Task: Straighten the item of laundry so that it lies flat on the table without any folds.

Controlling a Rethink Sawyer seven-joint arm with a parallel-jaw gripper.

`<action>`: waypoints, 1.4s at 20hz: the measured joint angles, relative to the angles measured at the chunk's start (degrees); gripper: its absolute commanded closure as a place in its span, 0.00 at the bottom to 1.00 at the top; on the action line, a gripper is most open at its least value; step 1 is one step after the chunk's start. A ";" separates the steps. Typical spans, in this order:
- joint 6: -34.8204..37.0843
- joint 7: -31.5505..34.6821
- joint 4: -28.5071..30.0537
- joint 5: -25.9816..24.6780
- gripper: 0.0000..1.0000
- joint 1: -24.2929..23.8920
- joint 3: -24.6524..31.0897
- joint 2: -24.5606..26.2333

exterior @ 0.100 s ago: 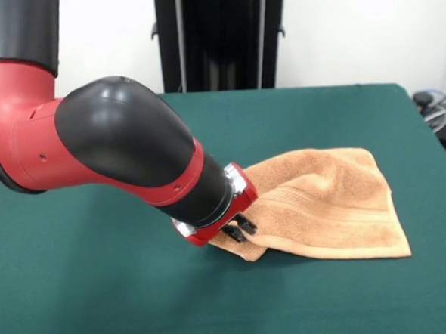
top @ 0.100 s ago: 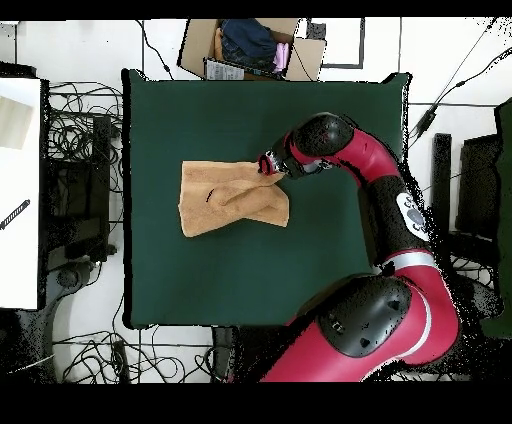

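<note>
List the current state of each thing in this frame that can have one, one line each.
towel: on the table, not flat; creased, with a fold near the gripper.
gripper: low at the towel's corner; nearly shut.
table: green cloth surface, bearing the towel.
cardboard box: beyond the table's edge, open, with things inside.

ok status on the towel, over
Gripper down at towel's corner, nearly shut. Towel rumpled, folds across middle, not flat. Table around it unobstructed.
</note>
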 measured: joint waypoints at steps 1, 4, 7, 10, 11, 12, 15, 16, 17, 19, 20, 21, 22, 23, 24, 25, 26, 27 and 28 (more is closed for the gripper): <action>0.00 0.00 0.00 0.00 1.00 0.00 0.01 -0.01; 0.00 0.00 0.01 0.00 1.00 0.00 0.03 -0.01; 0.00 0.00 0.01 -0.07 1.00 0.00 0.04 -0.01; 0.00 0.00 0.01 -0.12 1.00 0.00 0.04 -0.01; 0.00 0.00 0.01 -0.13 1.00 0.00 0.04 -0.01; 0.00 0.00 0.01 -0.14 1.00 0.00 0.05 -0.01; 0.00 0.00 0.00 -0.16 1.00 0.01 0.05 -0.04; 0.00 0.00 0.00 -0.16 1.00 0.02 0.06 -0.04; 0.00 0.00 0.00 -0.18 1.00 0.05 0.06 -0.07; 0.00 0.00 0.00 -0.20 1.00 0.11 0.06 -0.13; 0.00 0.00 0.01 -0.21 1.00 0.14 0.06 -0.16; 0.00 0.00 0.01 -0.21 1.00 0.17 0.05 -0.20; 0.00 0.00 0.01 -0.21 1.00 0.25 0.05 -0.29; 0.00 0.00 0.01 -0.21 1.00 0.32 0.05 -0.38; 0.00 0.00 0.01 -0.21 1.00 0.40 0.05 -0.47; 0.00 0.00 0.01 -0.22 1.00 0.48 0.05 -0.60; 0.00 0.00 0.01 -0.22 1.00 0.58 0.05 -0.77; 0.00 0.00 0.01 -0.22 1.00 0.67 0.05 -0.93; 0.00 0.00 0.01 -0.22 1.00 0.77 0.06 -1.09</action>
